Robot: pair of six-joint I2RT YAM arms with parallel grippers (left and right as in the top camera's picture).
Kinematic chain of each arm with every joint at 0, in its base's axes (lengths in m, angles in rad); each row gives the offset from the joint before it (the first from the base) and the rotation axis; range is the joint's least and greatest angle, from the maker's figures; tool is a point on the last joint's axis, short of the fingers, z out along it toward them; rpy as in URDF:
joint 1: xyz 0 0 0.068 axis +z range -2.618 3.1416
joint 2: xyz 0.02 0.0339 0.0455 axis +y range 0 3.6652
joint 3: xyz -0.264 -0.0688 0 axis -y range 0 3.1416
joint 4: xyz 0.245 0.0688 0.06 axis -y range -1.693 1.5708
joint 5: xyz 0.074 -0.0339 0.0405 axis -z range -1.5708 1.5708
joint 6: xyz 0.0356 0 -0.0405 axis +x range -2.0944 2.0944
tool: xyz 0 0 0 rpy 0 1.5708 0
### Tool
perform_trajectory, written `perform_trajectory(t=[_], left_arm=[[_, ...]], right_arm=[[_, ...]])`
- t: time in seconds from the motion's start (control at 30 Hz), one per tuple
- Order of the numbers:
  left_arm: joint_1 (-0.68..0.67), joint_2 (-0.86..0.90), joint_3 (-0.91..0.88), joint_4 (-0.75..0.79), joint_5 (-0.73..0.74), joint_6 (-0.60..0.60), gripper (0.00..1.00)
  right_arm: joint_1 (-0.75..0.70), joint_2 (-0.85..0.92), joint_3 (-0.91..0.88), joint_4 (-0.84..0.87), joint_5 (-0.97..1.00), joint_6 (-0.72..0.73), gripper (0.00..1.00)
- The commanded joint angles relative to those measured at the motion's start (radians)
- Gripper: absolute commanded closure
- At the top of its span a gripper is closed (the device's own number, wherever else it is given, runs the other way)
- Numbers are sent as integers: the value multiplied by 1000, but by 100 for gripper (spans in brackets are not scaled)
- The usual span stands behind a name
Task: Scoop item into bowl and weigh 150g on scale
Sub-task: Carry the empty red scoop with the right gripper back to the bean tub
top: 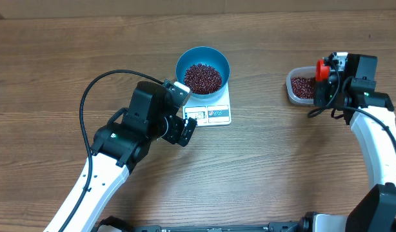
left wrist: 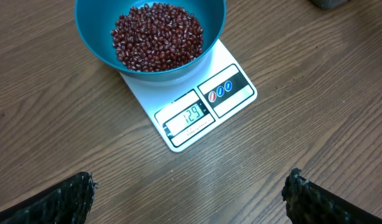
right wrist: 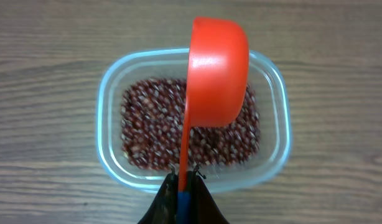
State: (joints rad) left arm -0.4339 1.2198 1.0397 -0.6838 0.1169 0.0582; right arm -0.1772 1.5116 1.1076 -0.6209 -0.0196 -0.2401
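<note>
Fingers (right wrist: 163,208) of your right gripper (right wrist: 183,182) are pinching together on the thin handle of the orange scoop (right wrist: 217,71). Fingers (left wrist: 60,199) of your left gripper (left wrist: 190,186) are standing wide apart, gripping nothing.

The beans (left wrist: 157,37) are lying heaped in the blue bowl (left wrist: 85,25), which is sitting on the white scale (left wrist: 141,87) and overhanging its far end. The display (left wrist: 186,117) seems to be showing 129, so you are likely running short of target and topping up. Further beans (right wrist: 147,130) are lying in the clear container (right wrist: 110,87), well apart from the scale on the right of the wooden table (top: 262,180). The scoop is hanging above that container.

Risks you are facing:
- Overshoot: a heaped scoop tipped in all at once would probably carry the reading past the mark.
- Spillage: the carry across bare table is long, and a tilted or jolted scoop would be shedding beans along the way.
- Knocking: the scoop catching the bowl's rim could be shifting the bowl on the scale. Your left gripper is hovering near the display end and could be nudging it too.

Views: only the left wrist is giving you readable digits. Only the right wrist is showing the grip on the handle. Only the overhead is showing the gap between container and bowl. No view is showing the scoop's inside, so you cannot tell whether it is loaded.
</note>
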Motion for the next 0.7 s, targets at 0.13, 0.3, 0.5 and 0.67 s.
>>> perform_trajectory(t=[0.13,0.3,0.5,0.67], left_arm=[[2,5,0,3,7,-10,0],[2,5,0,3,7,-10,0],[2,5,0,3,7,-10,0],[2,5,0,3,7,-10,1]], right_arm=[[-8,42,4,-2,35,4,96],[-8,125,4,-4,44,1,96],[-8,193,4,-25,18,0,96],[-8,209,4,-48,-156,-79,96]])
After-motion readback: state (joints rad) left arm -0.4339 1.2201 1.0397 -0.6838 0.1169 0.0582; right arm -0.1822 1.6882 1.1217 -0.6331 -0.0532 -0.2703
